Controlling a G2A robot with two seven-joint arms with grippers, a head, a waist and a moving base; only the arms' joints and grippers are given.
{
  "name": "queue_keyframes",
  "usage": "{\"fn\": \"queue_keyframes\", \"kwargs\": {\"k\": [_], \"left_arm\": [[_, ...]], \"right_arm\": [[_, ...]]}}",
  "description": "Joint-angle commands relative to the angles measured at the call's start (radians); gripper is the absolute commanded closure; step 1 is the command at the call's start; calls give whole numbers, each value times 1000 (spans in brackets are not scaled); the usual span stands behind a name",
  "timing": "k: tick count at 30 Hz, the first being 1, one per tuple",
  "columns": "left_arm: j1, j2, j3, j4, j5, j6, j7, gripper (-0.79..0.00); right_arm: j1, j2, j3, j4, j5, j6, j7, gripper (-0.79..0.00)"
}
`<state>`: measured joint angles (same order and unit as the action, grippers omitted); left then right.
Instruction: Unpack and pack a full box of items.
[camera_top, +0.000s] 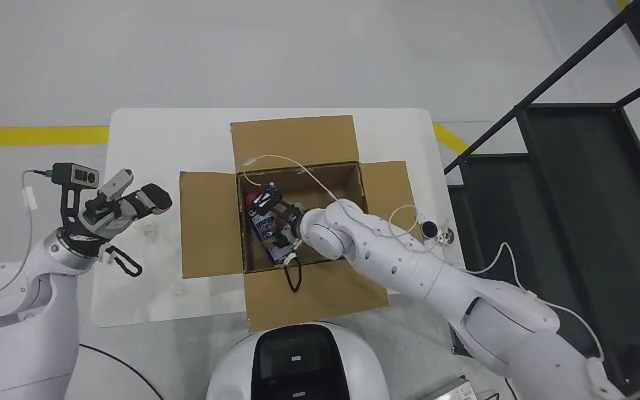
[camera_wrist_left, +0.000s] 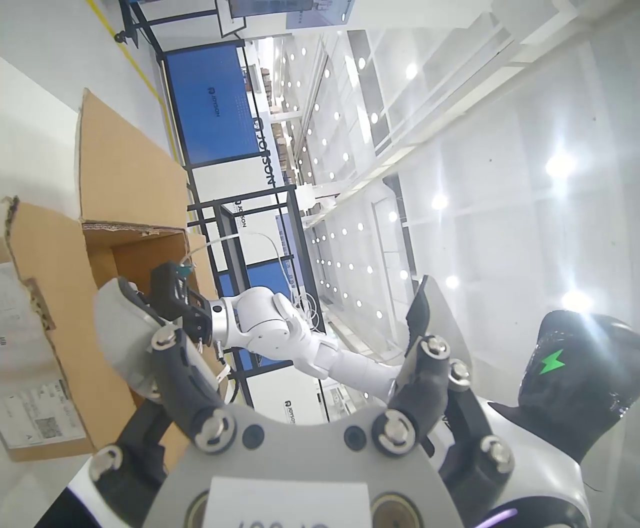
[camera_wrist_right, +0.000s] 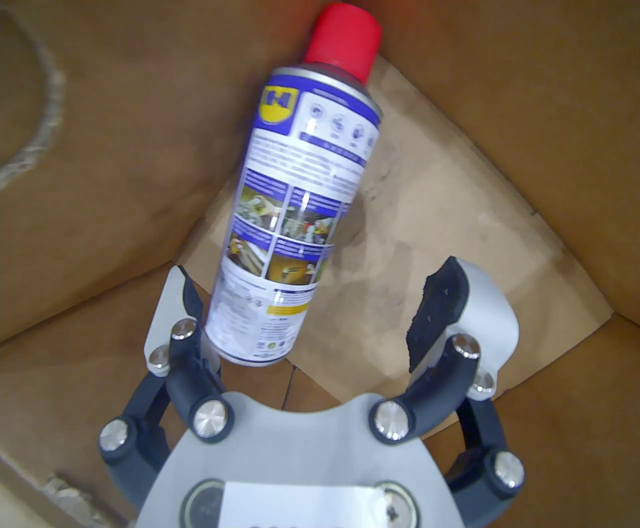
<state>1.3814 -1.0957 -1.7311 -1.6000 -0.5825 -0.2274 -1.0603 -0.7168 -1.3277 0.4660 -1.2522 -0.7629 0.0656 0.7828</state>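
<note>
hovering open in the box (camera_wrist_right: 100, 165) beside the spray can (camera_wrist_right: 295, 200), the right gripper (camera_wrist_right: 312, 280) seems mid-pick — next, centre and close; left gripper (camera_top: 140, 190) open too

A white tabletop (camera_top: 150, 140) stood mid-frame on a pale grey floor (camera_top: 300, 50). A yellow line (camera_top: 50, 135) ran off the left edge; black metal steps (camera_top: 565, 170) filled the right side. The left wrist view showed blue wall panels (camera_wrist_left: 200, 100) and bright round ceiling lights (camera_wrist_left: 560, 165).

Inside the open brown cardboard box (camera_top: 295, 140), the white right arm (camera_top: 370, 245) hides most of what seems a red-capped blue-and-white spray can (camera_wrist_right: 295, 200).
</note>
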Motion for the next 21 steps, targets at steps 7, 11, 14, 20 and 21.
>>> {"fn": "queue_keyframes", "kwargs": {"k": [7,11,14,20,21], "left_arm": [[-5,4,12,5,-2,-2,-5,-785],[-7,7,11,5,-3,2,-12,-785],[-9,9,10,7,-6,4,-17,-785],[-15,13,17,14,-9,7,-26,-785],[-16,14,17,14,-9,7,-26,-785]], "right_arm": [[-41,22,77,-47,-50,50,10,-785],[-108,55,146,-149,-73,63,29,-785],[-148,72,175,-198,-95,34,54,-785],[-149,56,152,-180,-96,0,58,-785],[-142,49,142,-166,-96,-3,58,-785]]}}
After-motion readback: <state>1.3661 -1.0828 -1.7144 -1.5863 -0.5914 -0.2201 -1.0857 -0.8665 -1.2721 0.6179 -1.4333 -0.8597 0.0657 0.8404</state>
